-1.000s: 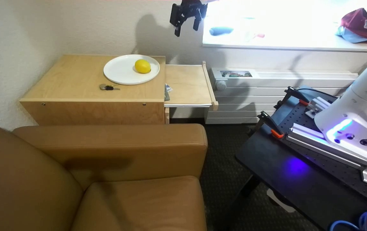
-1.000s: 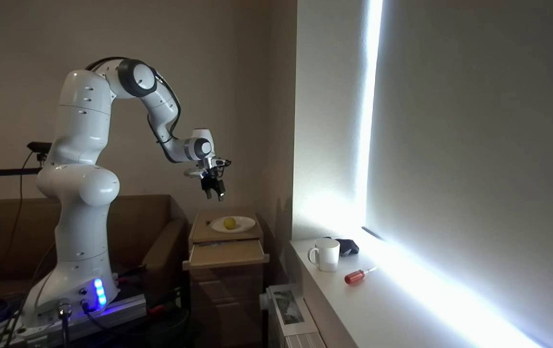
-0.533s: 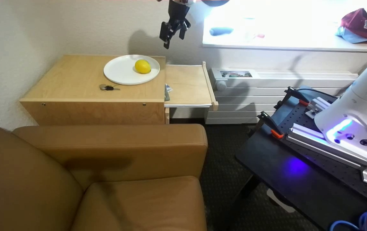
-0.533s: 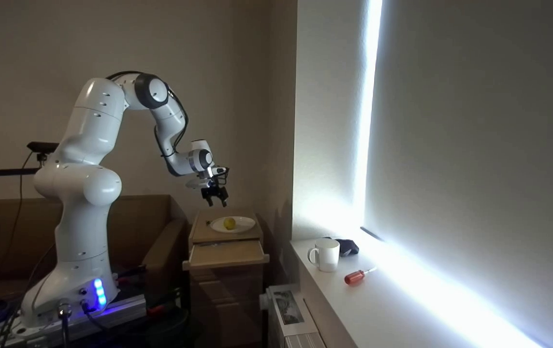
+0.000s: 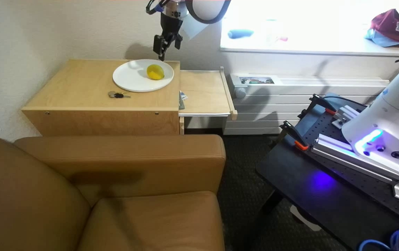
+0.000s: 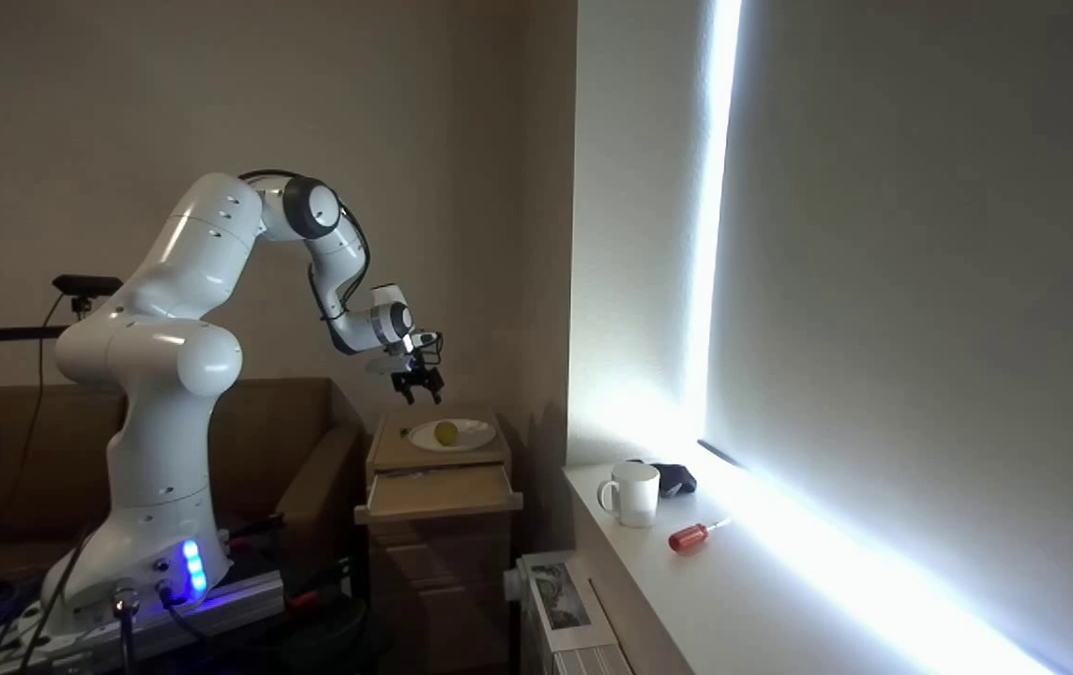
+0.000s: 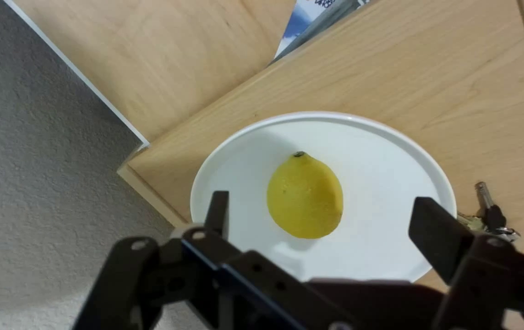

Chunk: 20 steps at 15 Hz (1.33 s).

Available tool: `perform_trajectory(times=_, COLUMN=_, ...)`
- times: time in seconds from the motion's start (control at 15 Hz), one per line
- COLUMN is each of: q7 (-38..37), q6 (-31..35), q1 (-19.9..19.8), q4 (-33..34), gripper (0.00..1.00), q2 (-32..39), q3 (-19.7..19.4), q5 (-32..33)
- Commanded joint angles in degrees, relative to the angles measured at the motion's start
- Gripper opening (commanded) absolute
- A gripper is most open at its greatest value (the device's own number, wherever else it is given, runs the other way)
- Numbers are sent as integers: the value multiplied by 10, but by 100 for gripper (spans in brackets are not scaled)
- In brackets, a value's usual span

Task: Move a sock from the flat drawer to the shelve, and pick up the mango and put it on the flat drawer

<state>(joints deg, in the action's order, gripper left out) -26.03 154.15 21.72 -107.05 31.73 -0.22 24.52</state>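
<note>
The yellow fruit [image 7: 304,196], taken to be the task's mango although its shape suggests a lemon, is found at the middle of the wrist view, lying on the white plate [image 7: 395,178]. The hand [image 7: 321,213] is noted above it, apart from it, with its 2 fingers parted wide and nothing held.

The pick-up of the fruit is judged to be the step in hand. A blue bundle [image 5: 240,33], at the upper middle of an exterior view on the white sill [image 5: 318,47], may be the sock, already delivered; glare prevents confirmation. For the next move, centring is called for, as the fruit lies nearer the fingertip at frame left; then lowering, a measured squeeze, and carriage to the pulled-out drawer [image 7: 175,59] at upper left.

The fruit's skin is waxy and faintly dimpled, its body rounded, its dark-tipped end directed toward the top of the frame. Rolling on the smooth plate is considered possible if it is nudged. The plate is glossy, with a raised rim. The surface [image 5: 91,83] beneath is of pale, fine-grained wood, as is the drawer. At frame right, metal keys [image 7: 494,215] with a black part are recorded; at top, a printed paper [image 7: 301,23].
</note>
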Motion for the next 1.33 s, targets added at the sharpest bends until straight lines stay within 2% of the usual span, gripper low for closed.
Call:
perform_trajectory(times=0.0, q7=6, q6=-11, q1=17, q4=-4, gripper=100, q2=-2, q3=-21, q5=-7)
perform_trajectory(times=0.07, q7=17, q6=-8, q1=15, q4=9, gripper=100, q2=20, q3=-22, q5=-3)
perform_trajectory(times=0.2, q7=-13, q6=4, q1=37, q4=52, gripper=100, q2=73, q3=-52, q5=13)
perform_trajectory(times=0.6, q7=-44, q6=1, q1=62, q4=166, gripper=100, q2=164, q3=-76, q5=-30)
perform_trajectory(times=0.87, q7=-56, q6=-25, q1=65, q4=244, gripper=100, q2=214, q3=-82, q5=-75)
perform_trajectory(times=0.93, q7=-39, q6=-2, q1=65, q4=196, gripper=100, q2=183, q3=-80, q5=-71)
perform_trajectory(times=1.27, q7=-43, q6=-11, q1=64, q4=244, gripper=100, q2=227, q3=-85, q5=-82)
